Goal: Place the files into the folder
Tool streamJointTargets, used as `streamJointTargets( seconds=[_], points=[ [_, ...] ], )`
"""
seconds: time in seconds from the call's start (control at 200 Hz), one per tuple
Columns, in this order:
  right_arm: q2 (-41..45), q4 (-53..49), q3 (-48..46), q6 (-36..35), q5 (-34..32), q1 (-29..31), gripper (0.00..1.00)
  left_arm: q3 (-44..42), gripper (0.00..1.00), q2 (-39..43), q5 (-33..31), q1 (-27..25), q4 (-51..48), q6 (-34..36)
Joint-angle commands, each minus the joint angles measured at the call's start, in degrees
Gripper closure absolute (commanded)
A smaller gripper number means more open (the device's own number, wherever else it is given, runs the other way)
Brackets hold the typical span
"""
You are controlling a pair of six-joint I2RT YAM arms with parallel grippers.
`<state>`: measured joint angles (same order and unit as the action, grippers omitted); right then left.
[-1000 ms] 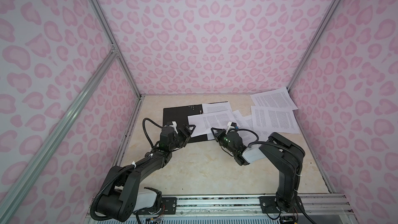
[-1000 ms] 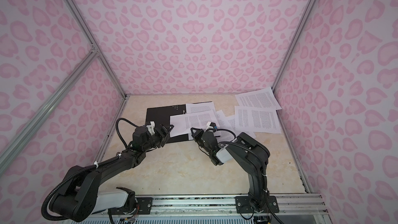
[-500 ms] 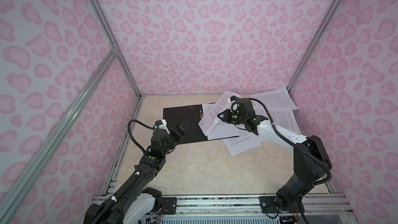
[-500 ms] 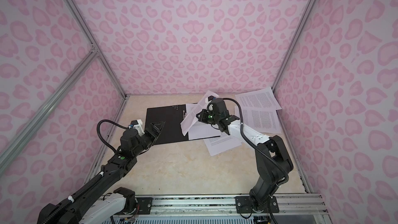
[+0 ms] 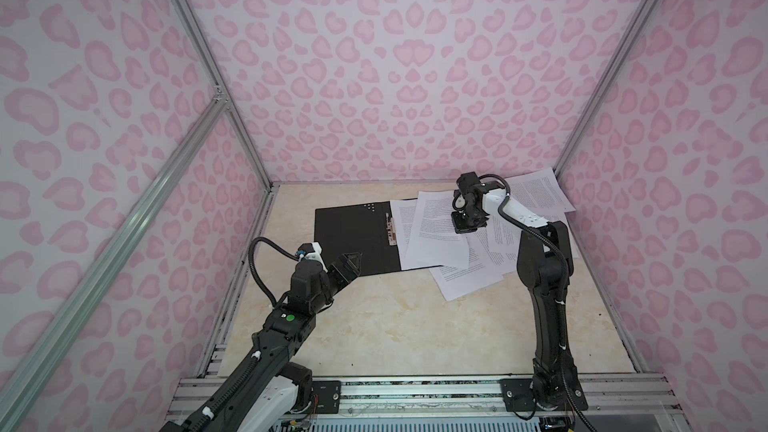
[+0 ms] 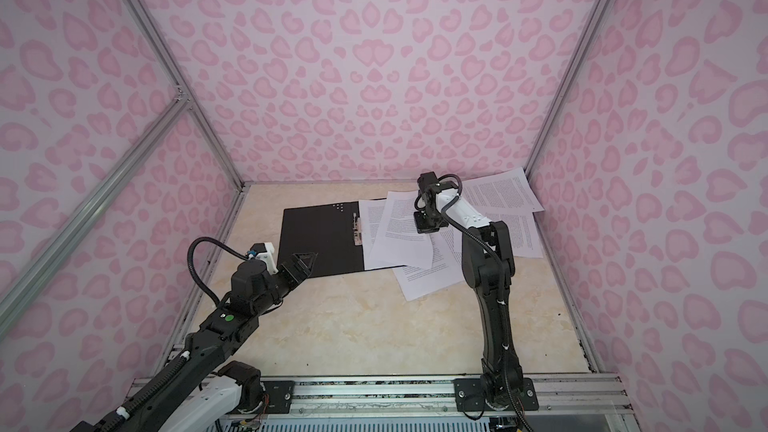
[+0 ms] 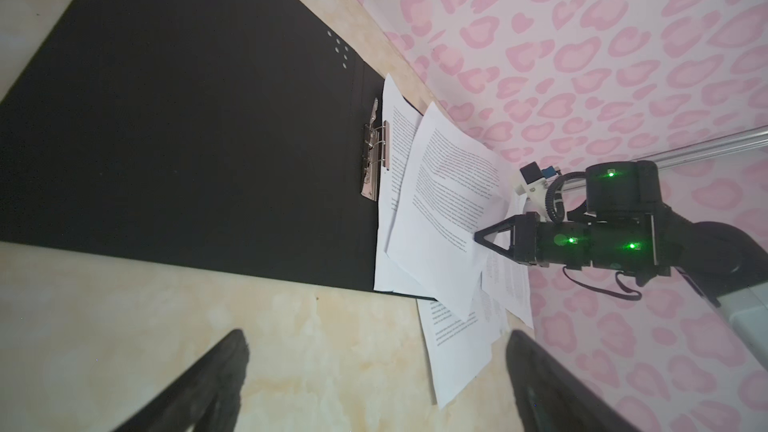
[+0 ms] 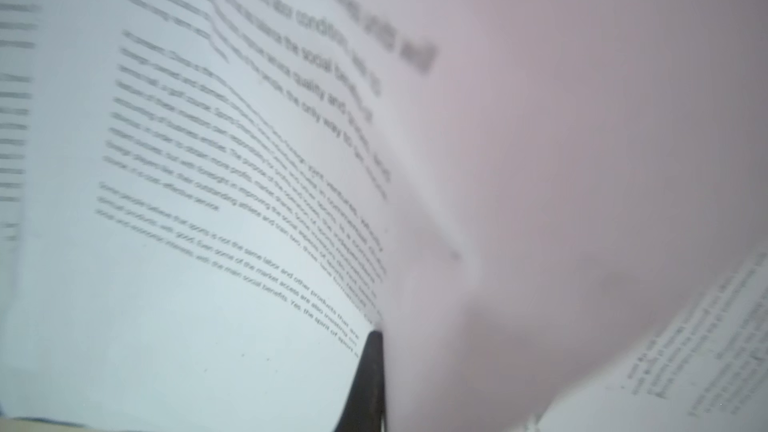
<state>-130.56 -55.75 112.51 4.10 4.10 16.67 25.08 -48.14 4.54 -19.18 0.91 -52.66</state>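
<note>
- Right end effector (image 5: 467, 228), clamped shut, pinches an edge of the top sheet (image 5: 432, 234) of the files (image 5: 469, 280); directly below its tips, that sheet lies partly over the open folder (image 5: 353, 234).
- The folder lies black side up on the counter (image 5: 395, 326), just ahead of the left end effector (image 5: 351, 259), whose jaws gape wide and hold nothing.
- More files fan out beneath and around the right end effector, some off the folder.

My tabletop (image 5: 395, 326) is pale beige with a marbled pattern. At eleven o'clock from its centre the folder (image 5: 349, 230) lies open and flat, black inside up. From twelve to two o'clock the files (image 5: 469, 280) lie fanned and overlapping, some across the folder's right half, others directly on the surface.
</note>
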Motion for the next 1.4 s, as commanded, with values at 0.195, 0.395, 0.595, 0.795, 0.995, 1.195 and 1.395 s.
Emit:
streamJointTargets(
  seconds=[0.195,0.395,0.595,0.795,0.995,1.195,1.395],
  points=[
    [-1.80,-4.48,4.51,-11.10,-5.13,1.82,1.00,0.63,0.02,-4.21,1.53,0.00,2.39,2.06],
    [-4.18,-5.16,7.22,-13.73,-4.56,3.86,1.00,0.75,0.02,-6.55,2.32,0.02,3.20,1.81],
    [-7.05,-7.10,11.10,-14.23,-5.25,5.96,1.00,0.93,0.02,-7.97,2.59,0.02,3.50,1.93],
    [-6.73,-7.31,12.59,-15.70,-6.95,7.40,1.00,1.01,0.02,-9.26,3.01,0.02,3.90,1.70],
    [-7.48,-9.77,16.05,-16.10,-10.36,8.32,0.95,1.15,0.02,-10.52,3.67,-0.03,4.23,1.46],
    [-8.52,-13.24,21.58,-9.02,-16.20,7.43,0.65,1.29,0.02,-9.54,3.05,0.00,3.58,1.65],
    [-3.08,-9.73,18.45,-3.01,-21.41,9.55,0.60,1.02,0.02,-6.51,1.14,0.02,2.30,2.24]
  ],
)
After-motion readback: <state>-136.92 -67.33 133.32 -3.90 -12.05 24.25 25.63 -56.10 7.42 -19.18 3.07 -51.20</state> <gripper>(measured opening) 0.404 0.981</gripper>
